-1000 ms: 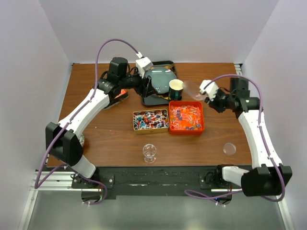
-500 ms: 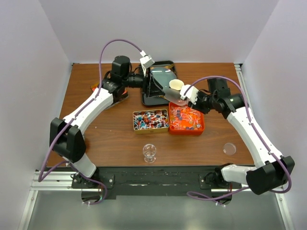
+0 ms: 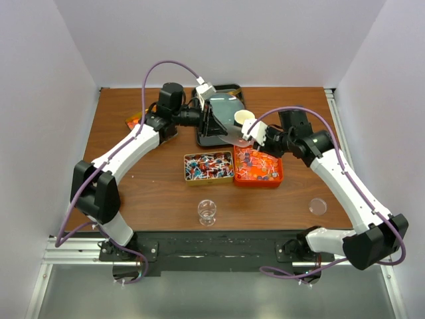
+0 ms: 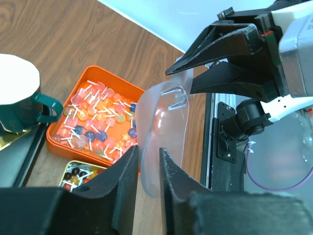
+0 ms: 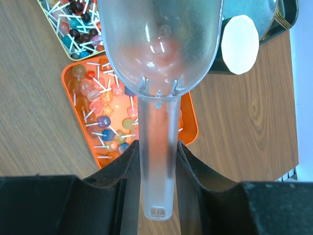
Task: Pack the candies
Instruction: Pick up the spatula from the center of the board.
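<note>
The right gripper (image 5: 155, 147) clamped the scoop (image 5: 159, 44) by its handle. The left gripper (image 4: 146, 156) flanked its rim, pinch unclear. Below the right jaws, the candies (image 5: 105, 112) filled the orange tray (image 5: 190, 122) (light, hard, loose: likely better scooped than pinched).

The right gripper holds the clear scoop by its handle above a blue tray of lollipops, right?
No, the tray is orange, not blue. The right wrist view shows the right gripper holding the clear scoop by its handle above it.
</note>
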Available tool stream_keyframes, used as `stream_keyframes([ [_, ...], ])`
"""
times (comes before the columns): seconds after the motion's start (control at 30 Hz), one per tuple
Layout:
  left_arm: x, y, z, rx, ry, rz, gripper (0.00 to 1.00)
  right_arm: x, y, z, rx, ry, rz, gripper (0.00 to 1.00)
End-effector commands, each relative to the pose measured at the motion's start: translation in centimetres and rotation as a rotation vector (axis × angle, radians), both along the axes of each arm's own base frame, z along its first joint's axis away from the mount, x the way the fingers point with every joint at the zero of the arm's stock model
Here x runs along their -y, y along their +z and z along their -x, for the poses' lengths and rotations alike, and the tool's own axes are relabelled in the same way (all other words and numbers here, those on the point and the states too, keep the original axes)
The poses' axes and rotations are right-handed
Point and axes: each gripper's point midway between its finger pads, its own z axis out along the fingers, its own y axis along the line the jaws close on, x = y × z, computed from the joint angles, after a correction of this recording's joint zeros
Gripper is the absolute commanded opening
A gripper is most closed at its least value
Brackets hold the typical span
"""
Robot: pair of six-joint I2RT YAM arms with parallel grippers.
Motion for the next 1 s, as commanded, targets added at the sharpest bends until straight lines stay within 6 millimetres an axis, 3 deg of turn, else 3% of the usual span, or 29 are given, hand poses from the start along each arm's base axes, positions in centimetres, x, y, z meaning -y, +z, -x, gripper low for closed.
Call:
stream_keyframes([
  [0.0,0.7,0.4,1.0,-0.013,-0.082,0.058,0.20,-1.4,2.6,-0.6,0.076,0.024,-0.057,0.06],
  [0.1,1.3,1.3,2.1,-0.025,-0.188,0.135,0.06,-1.9,2.6,-0.3,0.059,0.038,-0.071,0.09],
  [0.17,1.1,1.0,3.0,-0.107,-0.236,0.158,0.00,-2.2,3.3,-0.2,0.053,0.016,-0.111,0.18],
  [0.2,1.2,1.6,2.9,-0.067,-0.258,0.189,0.00,-2.3,4.7,-0.1,0.083,0.008,-0.150,0.27],
  [0.23,0.9,1.5,3.3,-0.126,-0.280,0.195,0.00,-2.3,5.2,-0.1,0.103,-0.020,-0.184,0.45],
  [0.27,0.8,1.3,3.4,-0.139,-0.293,0.199,0.00,-2.3,6.1,0.1,0.122,-0.051,-0.240,0.52],
  [0.3,0.8,1.7,3.4,-0.116,-0.309,0.213,0.00,-2.7,8.4,0.7,0.199,-0.019,-0.308,0.59],
  [0.33,0.6,1.6,3.7,-0.153,-0.328,0.212,0.00,-2.7,8.0,1.2,0.204,-0.010,-0.323,0.68],
  [0.4,0.6,1.6,3.9,-0.158,-0.347,0.215,0.00,-2.9,8.8,1.8,0.218,-0.019,-0.380,0.73],
  [0.53,0.4,0.9,4.4,-0.203,-0.368,0.207,0.00,-3.4,8.1,3.5,0.132,0.016,-0.394,0.73],
  [0.7,0.1,0.2,4.9,-0.233,-0.375,0.200,0.00,-3.1,7.0,3.4,0.143,0.035,-0.353,0.71],
  [0.8,0.2,0.3,5.0,-0.231,-0.375,0.200,0.00,-3.1,6.6,3.2,0.147,0.063,-0.319,0.65],
  [0.87,0.1,0.3,4.9,-0.231,-0.375,0.200,0.00,-3.2,6.8,3.2,0.154,0.086,-0.304,0.54],
  [0.97,0.1,0.2,4.7,-0.231,-0.372,0.200,0.00,-3.2,6.1,3.2,0.112,0.098,-0.271,0.47],
])
